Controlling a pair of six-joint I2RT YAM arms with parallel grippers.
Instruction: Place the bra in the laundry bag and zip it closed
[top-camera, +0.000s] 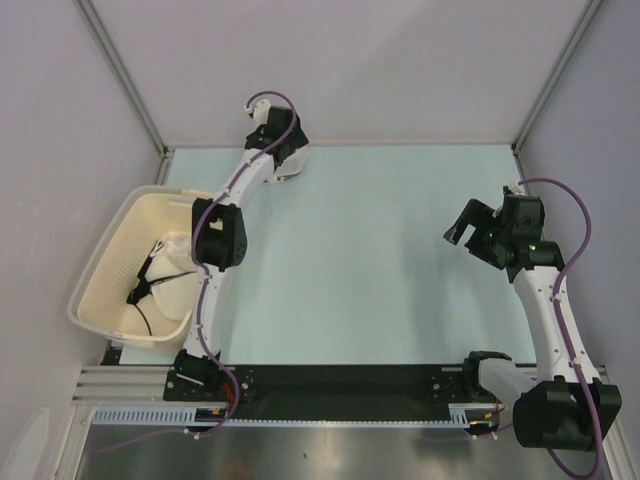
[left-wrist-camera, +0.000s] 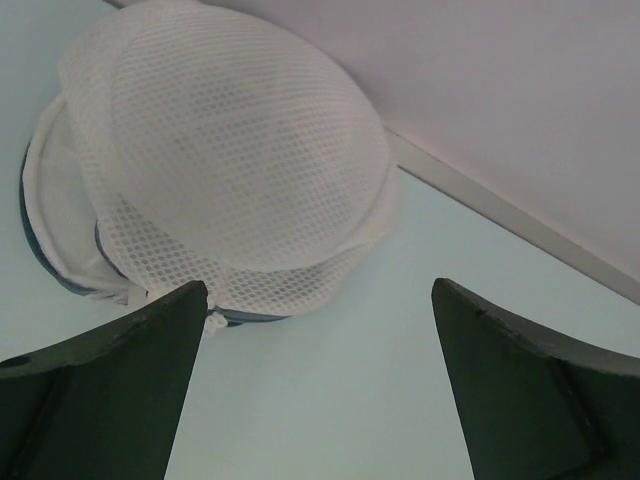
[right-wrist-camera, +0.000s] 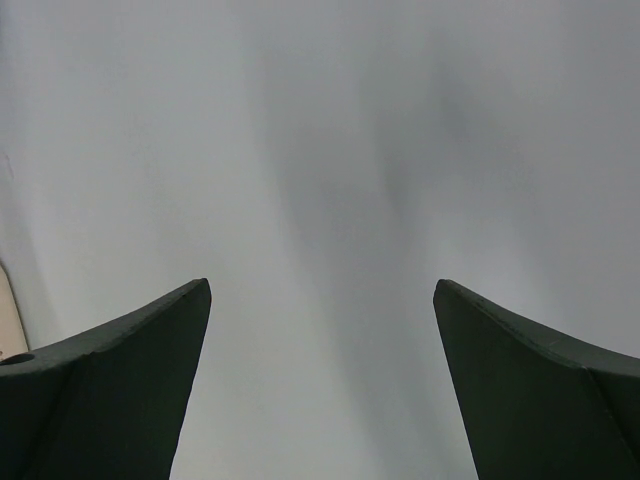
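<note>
The laundry bag (left-wrist-camera: 225, 150), a domed white mesh pouch with a blue-grey rim, lies on the pale table at the back wall; in the top view only a white bit (top-camera: 297, 166) shows under the left wrist. My left gripper (left-wrist-camera: 320, 300) (top-camera: 287, 160) is open and empty, its left fingertip just short of the bag's near edge. A white garment, the bra (top-camera: 172, 252), lies in the basket under a black strappy garment (top-camera: 143, 285). My right gripper (top-camera: 463, 226) (right-wrist-camera: 320, 290) is open and empty, raised over the right side and facing the bare table top.
A large cream plastic basket (top-camera: 105, 260) stands at the table's left edge, beside the left arm's elbow (top-camera: 218, 235). Grey walls close the back and both sides. A black rail (top-camera: 340, 382) runs along the near edge between the arm bases.
</note>
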